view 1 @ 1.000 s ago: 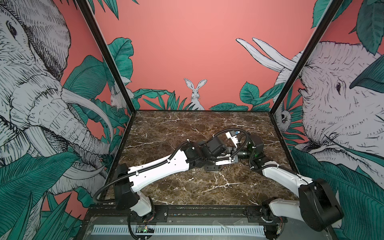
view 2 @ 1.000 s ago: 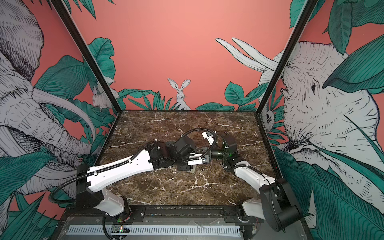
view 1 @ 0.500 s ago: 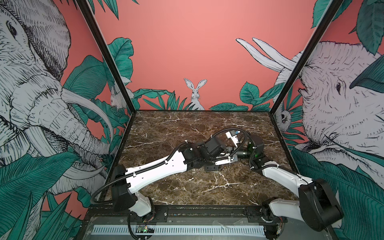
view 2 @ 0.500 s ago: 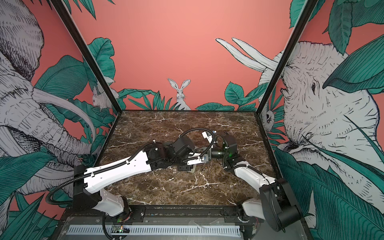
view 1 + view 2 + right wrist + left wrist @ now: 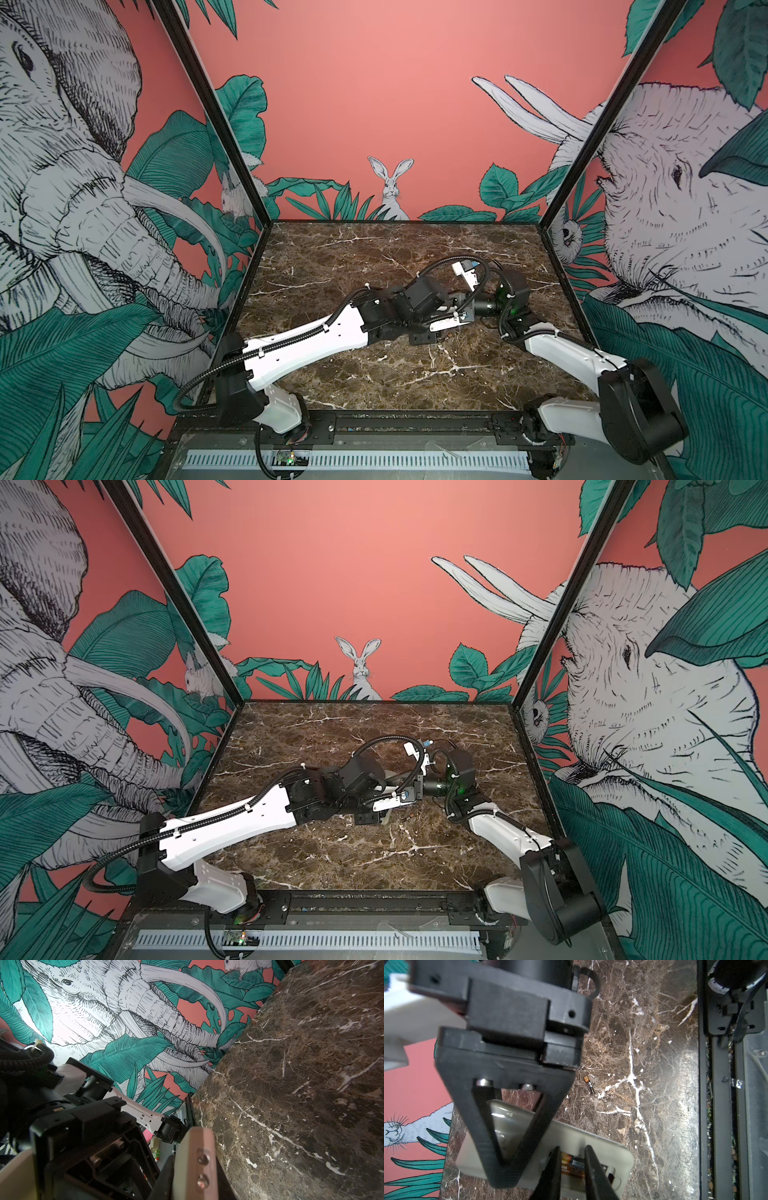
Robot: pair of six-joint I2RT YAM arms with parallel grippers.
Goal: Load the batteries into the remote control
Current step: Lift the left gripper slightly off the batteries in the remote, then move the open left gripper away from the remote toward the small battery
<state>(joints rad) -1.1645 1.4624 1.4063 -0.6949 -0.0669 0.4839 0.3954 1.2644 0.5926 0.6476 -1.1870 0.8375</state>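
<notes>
The remote control [image 5: 571,1132] is held back-up just above the marble, grey-beige, with its recess at one end. A dark battery with an orange end [image 5: 572,1162] lies in that recess. My left gripper [image 5: 572,1154] hangs over it, open by a narrow gap, one finger [image 5: 555,1169] on each side. My right gripper [image 5: 502,1176] is shut on the remote's other end. In the right wrist view the remote's edge [image 5: 194,1147] sits between the fingers of the right gripper [image 5: 194,1180]. A second battery [image 5: 589,1084] lies loose on the table. In both top views the wrists hide all this.
The brown marble table [image 5: 374,374] is walled on three sides by printed panels. A black rail [image 5: 704,1084] runs along its front edge. Both arms meet at mid-table, right of centre, with the left arm's cable loop [image 5: 449,266] arching over them.
The left forearm has shifted slightly while its wrist stays over the remote. The right arm has not moved.
</notes>
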